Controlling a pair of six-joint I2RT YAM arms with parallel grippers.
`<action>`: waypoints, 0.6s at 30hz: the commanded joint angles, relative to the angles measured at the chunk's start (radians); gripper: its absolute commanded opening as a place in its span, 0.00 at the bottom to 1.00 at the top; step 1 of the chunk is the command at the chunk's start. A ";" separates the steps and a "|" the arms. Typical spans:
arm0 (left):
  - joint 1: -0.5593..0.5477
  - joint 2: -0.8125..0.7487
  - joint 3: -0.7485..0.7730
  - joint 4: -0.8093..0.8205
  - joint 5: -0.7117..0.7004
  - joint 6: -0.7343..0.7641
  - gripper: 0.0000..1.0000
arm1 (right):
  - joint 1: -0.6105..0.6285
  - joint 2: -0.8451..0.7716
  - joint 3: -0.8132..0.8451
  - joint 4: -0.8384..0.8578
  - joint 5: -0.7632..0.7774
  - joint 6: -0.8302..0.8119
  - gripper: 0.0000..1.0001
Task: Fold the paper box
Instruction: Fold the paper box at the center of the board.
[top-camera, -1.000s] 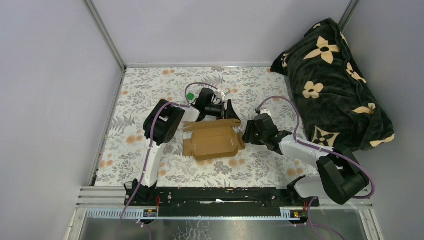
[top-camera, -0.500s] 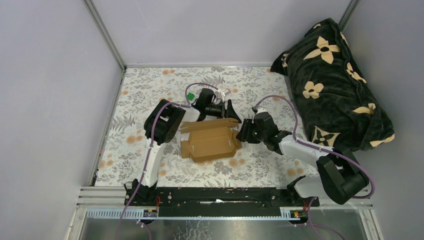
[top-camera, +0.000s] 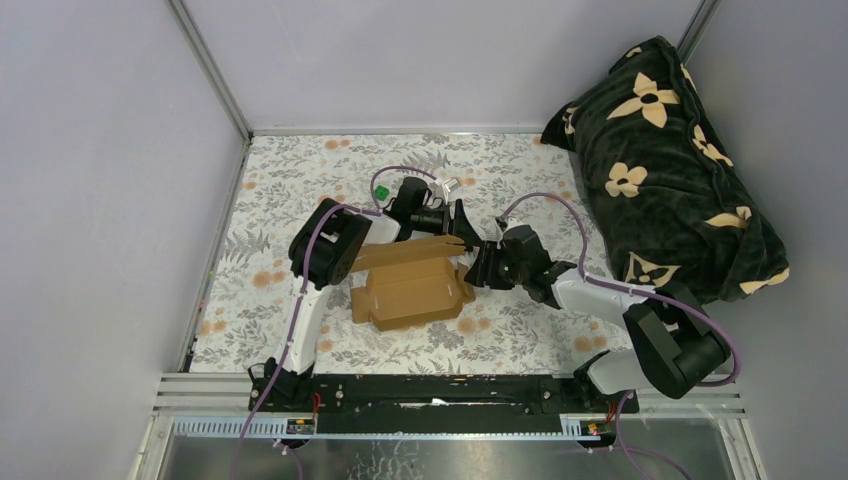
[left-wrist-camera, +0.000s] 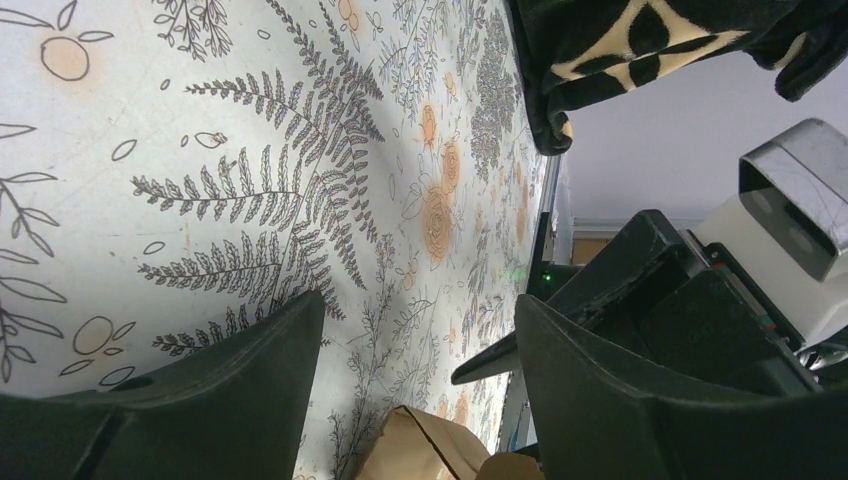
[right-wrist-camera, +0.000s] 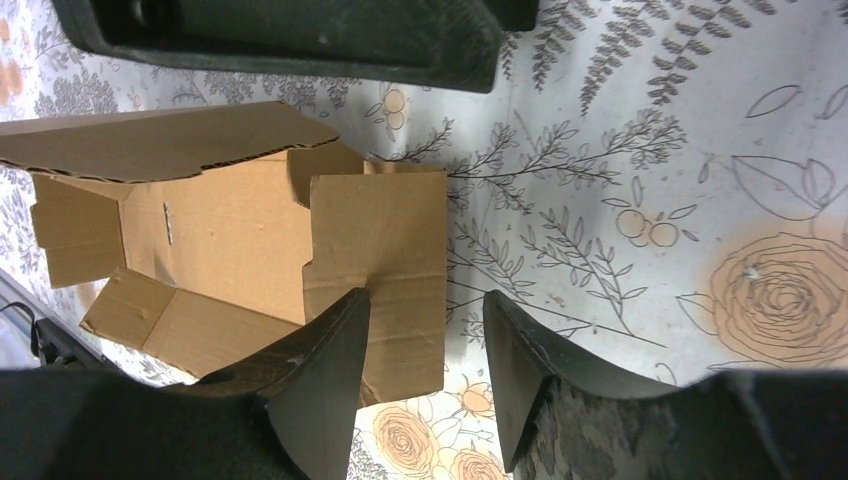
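The plain brown cardboard paper box (top-camera: 410, 290) sits half-formed in the middle of the flower-printed table cover (top-camera: 280, 180), open side up with its long far flap raised, between my two grippers. My left gripper (left-wrist-camera: 418, 305) hangs at the box's far side, jaws spread wide with the end of the raised far flap between them, unclamped. My right gripper (right-wrist-camera: 428, 300) is at the box's right end, jaws partly apart over a short end flap whose edge lies in the gap, unclamped. A black plush blanket with cream flowers (top-camera: 670, 170) lies heaped well to the right.
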 joint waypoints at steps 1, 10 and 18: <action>0.001 0.036 -0.014 0.022 0.001 0.000 0.76 | 0.025 0.009 0.044 0.038 -0.022 0.006 0.53; 0.040 0.003 0.029 -0.048 -0.026 0.038 0.84 | 0.041 -0.147 0.079 -0.147 0.097 -0.092 0.54; 0.183 -0.044 0.095 -0.070 -0.107 -0.007 0.93 | 0.107 -0.237 0.150 -0.345 0.228 -0.186 0.56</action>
